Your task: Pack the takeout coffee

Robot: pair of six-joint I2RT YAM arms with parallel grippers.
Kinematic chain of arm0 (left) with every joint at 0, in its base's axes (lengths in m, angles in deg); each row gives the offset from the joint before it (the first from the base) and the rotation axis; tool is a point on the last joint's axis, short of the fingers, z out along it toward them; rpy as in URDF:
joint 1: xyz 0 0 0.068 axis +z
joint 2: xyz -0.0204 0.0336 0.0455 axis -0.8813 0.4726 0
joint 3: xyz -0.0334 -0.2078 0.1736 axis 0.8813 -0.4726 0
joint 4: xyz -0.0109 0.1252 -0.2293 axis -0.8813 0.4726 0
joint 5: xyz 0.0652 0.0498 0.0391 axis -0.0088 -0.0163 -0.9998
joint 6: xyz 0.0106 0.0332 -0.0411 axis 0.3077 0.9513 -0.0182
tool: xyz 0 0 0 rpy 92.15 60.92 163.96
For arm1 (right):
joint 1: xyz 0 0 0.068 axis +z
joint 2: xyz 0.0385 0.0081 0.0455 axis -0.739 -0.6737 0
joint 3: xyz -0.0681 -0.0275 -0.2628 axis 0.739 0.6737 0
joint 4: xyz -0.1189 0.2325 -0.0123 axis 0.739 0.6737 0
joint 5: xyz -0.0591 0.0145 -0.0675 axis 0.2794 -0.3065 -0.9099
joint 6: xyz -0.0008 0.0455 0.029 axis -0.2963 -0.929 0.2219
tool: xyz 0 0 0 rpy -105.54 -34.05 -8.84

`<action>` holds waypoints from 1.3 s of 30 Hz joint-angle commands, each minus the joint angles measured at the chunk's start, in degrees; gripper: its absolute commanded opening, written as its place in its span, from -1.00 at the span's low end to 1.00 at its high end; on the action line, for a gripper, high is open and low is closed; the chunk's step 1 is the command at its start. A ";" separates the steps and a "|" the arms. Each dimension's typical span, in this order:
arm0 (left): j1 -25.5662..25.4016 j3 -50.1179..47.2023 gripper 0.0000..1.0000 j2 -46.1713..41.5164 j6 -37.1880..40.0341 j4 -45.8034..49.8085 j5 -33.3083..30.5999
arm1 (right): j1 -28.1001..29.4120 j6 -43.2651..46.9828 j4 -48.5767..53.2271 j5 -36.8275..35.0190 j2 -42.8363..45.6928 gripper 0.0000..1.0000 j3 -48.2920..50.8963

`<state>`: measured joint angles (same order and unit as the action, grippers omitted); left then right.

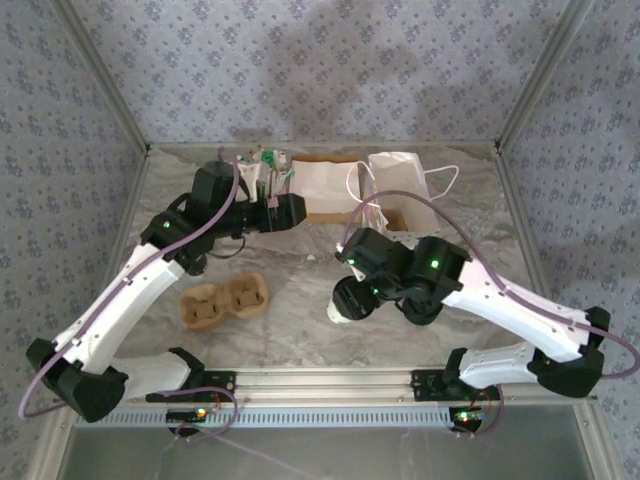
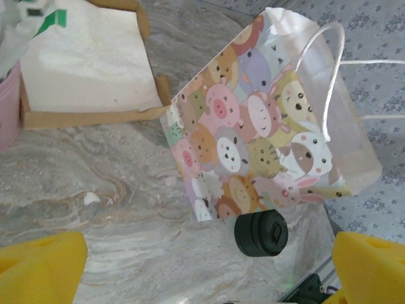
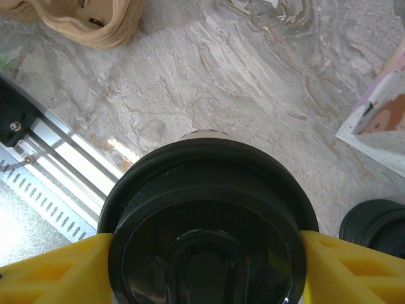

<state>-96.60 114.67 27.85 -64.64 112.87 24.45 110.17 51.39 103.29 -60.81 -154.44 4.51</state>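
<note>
Yellow pads (image 3: 57, 269) of your right gripper (image 3: 205, 278) sit against the black lid of the takeout coffee (image 3: 205, 215) at 3 and 9 o'clock in the right wrist view, so the claw is clamped on the cup at moderate width. A sliver of cream cup wall shows past the lid at 12 o'clock. From the top camera the cup hangs tilted at about 5 o'clock of the marble table (image 1: 290, 330) centre; you cannot tell whether its base touches the surface. A pulp cup carrier (image 1: 227, 300) lies at 8 o'clock, well apart from the cup. Your left gripper (image 2: 205, 272) hovers at 11 o'clock with its claw spread wide and nothing between the fingers. Its wrist view looks down on the cartoon-animal paper bag (image 2: 253, 145), standing open with white cord handles. A squat pile of spare lids (image 2: 261, 233) sits just beside the bag's lower edge. A cardboard tray (image 2: 88, 118) holding white napkins (image 2: 82, 63) lies at 10 o'clock of the bag, nearly touching its corner.
</note>
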 commanded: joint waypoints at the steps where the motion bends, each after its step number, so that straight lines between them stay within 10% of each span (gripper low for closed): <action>1: 0.08 4.90 0.99 2.54 1.56 -1.18 1.79 | -1.27 -0.82 4.29 1.08 3.19 0.38 -2.97; 19: 0.50 19.16 0.99 13.55 4.53 1.24 2.44 | -10.64 4.43 16.56 1.09 3.56 0.38 -29.39; 39: 5.84 76.26 0.99 51.74 7.01 11.19 8.70 | -25.84 7.27 15.26 -4.28 0.29 0.39 -42.60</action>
<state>-91.40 182.61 74.30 -58.63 121.13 30.72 86.21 57.53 120.01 -63.36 -153.56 -37.19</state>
